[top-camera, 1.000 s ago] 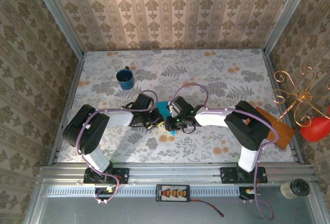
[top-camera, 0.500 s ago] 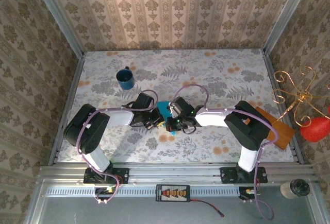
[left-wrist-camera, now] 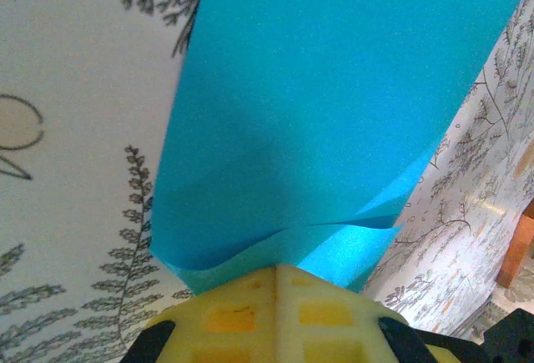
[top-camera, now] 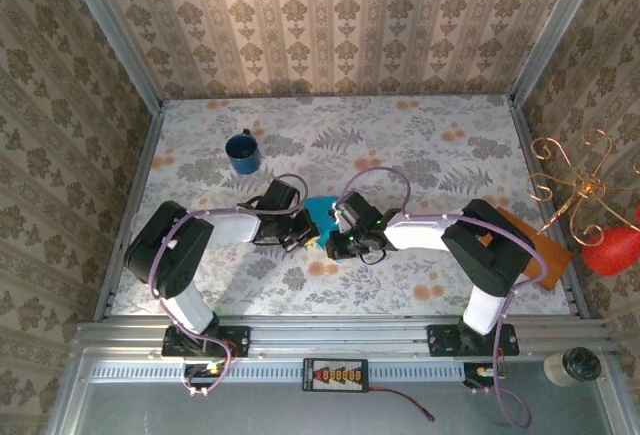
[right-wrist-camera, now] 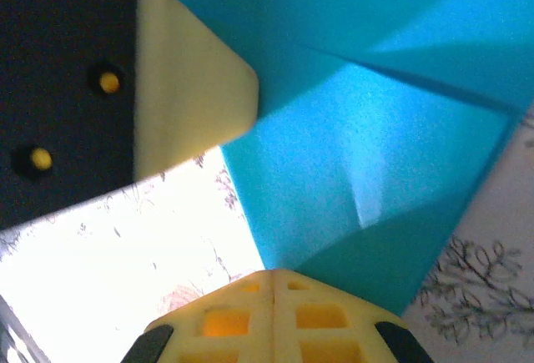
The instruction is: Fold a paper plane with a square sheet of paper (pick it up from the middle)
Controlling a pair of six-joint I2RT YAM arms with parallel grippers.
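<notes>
The square sheet of paper (top-camera: 322,217) is bright turquoise, creased into folded layers, and held just above the flowered table between both arms. In the top external view my left gripper (top-camera: 303,238) meets it from the left and my right gripper (top-camera: 334,245) from the right. The left wrist view has the left gripper (left-wrist-camera: 277,269) shut on the paper's (left-wrist-camera: 334,104) near edge, where two layers part slightly. My right gripper (right-wrist-camera: 274,274) is shut on a lower edge of the paper (right-wrist-camera: 375,154); the left gripper's finger (right-wrist-camera: 188,88) touches the sheet at upper left.
A dark blue mug (top-camera: 242,151) stands at the back left. An orange-brown board (top-camera: 535,245) lies at the right edge, beside a gold wire stand (top-camera: 575,190) with a red ball (top-camera: 612,250). Metal frame rails bound the table.
The right arm's wrist has shifted slightly to the right and the turquoise paper shows a little more between the grippers. The left arm has barely moved.
</notes>
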